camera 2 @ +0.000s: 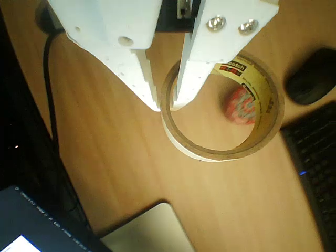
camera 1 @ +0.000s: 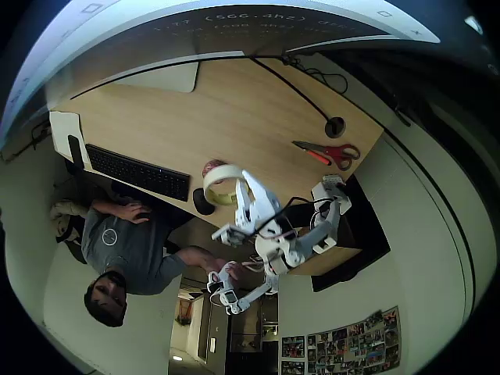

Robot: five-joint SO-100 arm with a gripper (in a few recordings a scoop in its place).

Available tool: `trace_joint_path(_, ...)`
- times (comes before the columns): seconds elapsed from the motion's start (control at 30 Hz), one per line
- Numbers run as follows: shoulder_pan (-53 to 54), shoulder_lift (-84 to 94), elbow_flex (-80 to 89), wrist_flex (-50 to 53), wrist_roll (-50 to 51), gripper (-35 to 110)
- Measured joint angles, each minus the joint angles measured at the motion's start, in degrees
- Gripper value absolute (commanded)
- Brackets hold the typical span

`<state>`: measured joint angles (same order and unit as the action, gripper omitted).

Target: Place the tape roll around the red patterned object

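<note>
The gripper (camera 2: 167, 105) pinches the near wall of the tape roll (camera 2: 223, 152), one white finger (camera 2: 137, 73) outside the ring and the other inside, so it is closed on the roll. In the wrist view the roll hangs tilted over the wooden table (camera 2: 121, 173), and the red object (camera 2: 240, 105) shows through its open centre, close to the far inner wall rather than in the middle. That offset is the main risk: if the roll comes down as it sits, the far wall could land on the dome and leave the ring propped on it, or shove it aside. Because the roll is tilted, releasing it too high could let it tip or roll off toward the black mouse (camera 2: 311, 83) and keyboard (camera 2: 315, 157) just beside it. The roll is a thin-walled tan ring with a printed label on its inner core, wide enough to clear the red object, which is small, domed and pinkish red with a pale speckled pattern. In the overhead view the roll (camera 1: 225, 184) sits near the table's front edge, beside the keyboard.
</note>
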<state>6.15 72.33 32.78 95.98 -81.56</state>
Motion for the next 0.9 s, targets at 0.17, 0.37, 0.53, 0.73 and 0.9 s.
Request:
trace_joint_path(0.17,-5.62,5.71,5.8,-0.26,2.46,0)
trace_joint_path(0.37,-10.37,19.34,24.43,-11.34,5.71,0)
trace_joint_path(0.53,-11.95,22.24,34.1,-18.19,5.98,0)
trace_joint_path(0.73,-13.01,19.42,37.09,-26.02,5.98,0)
trace_joint_path(0.9,-13.54,18.98,40.87,-31.2,5.63,0)
